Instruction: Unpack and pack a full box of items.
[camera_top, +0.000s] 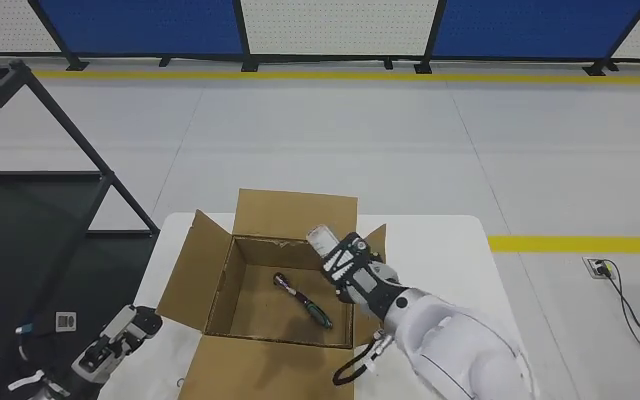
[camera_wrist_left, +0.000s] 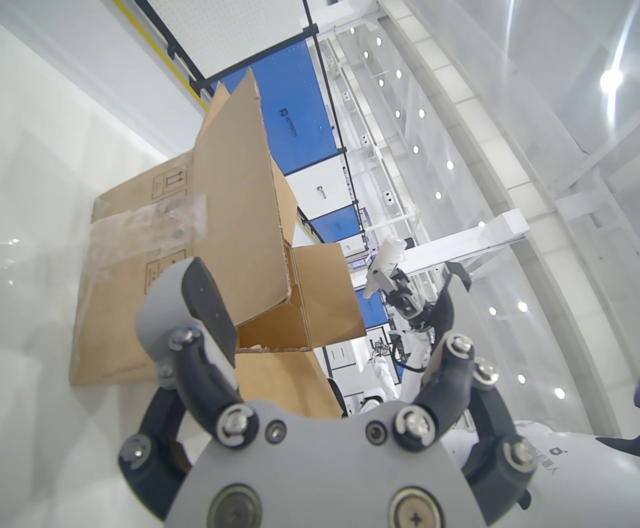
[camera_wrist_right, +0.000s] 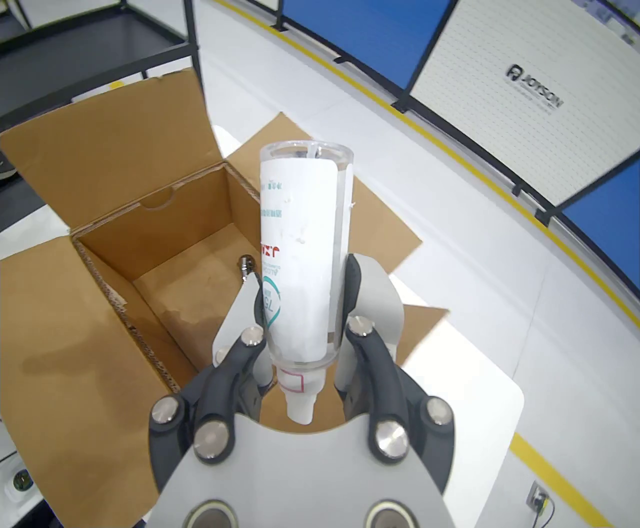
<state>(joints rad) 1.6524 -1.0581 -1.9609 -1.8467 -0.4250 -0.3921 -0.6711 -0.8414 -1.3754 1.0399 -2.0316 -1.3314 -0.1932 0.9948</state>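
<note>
Grips, in right gripper (camera_wrist_right: 302, 286), a white-labelled clear bottle (camera_wrist_right: 300, 225), fingers tight on its sides, above the right rim of the open cardboard box (camera_top: 222, 290). Has free air over the spread flaps (camera_top: 297, 210). On the box floor, a slim tool (camera_top: 303, 300). Hangs left gripper (camera_wrist_left: 330, 302), fingers wide apart, by the table's (camera_top: 440, 240) near-left edge.

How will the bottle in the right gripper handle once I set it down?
The bottle looks rigid, clear plastic, so it probably won't deform in the right gripper. Its round, smooth body may slip or roll if laid down. Tall and narrow, it could tip if stood upright.
</note>
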